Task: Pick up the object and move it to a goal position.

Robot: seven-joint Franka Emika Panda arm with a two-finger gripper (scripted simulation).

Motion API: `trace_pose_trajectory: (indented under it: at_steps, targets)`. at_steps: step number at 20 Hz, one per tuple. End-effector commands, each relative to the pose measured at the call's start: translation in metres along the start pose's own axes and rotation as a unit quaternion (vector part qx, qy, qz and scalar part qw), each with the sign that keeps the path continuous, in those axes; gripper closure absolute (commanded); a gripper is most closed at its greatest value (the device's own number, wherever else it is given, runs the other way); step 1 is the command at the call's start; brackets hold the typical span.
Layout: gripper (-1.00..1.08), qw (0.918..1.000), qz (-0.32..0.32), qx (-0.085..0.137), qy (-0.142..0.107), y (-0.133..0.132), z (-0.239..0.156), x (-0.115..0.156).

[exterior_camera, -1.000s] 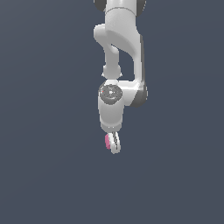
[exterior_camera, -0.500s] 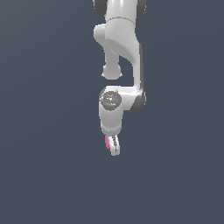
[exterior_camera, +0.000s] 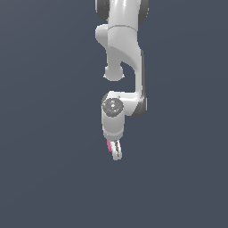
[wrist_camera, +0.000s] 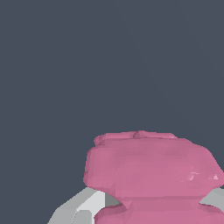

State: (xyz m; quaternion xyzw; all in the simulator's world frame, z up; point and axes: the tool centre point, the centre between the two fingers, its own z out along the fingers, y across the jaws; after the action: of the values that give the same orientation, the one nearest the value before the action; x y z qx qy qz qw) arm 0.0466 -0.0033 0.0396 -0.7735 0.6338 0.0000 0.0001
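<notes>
In the exterior view the white arm hangs down the middle of the frame and ends in my gripper. A sliver of the pink object peeks out on the exterior view's left side of the fingers, mostly hidden by them. Up close in the wrist view, the object is a pink, lumpy, ridged blob filling the lower half. Grey fingers flank it on both sides, open around it. It rests on the ground against a plain dark backdrop.
The arm has barely shifted sideways and the gripper has come down a little. The gripper has not closed.
</notes>
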Motion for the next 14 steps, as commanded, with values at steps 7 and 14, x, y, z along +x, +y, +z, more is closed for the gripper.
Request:
trace_pose_trajectory:
  at_steps: [7,14]
  targets:
    - [1.08,1.0000,0.000,0.000,0.000,0.0001,0.0005,0.0001]
    - [1.08,1.0000,0.000,0.000,0.000,0.0055,-0.0055,0.0055]
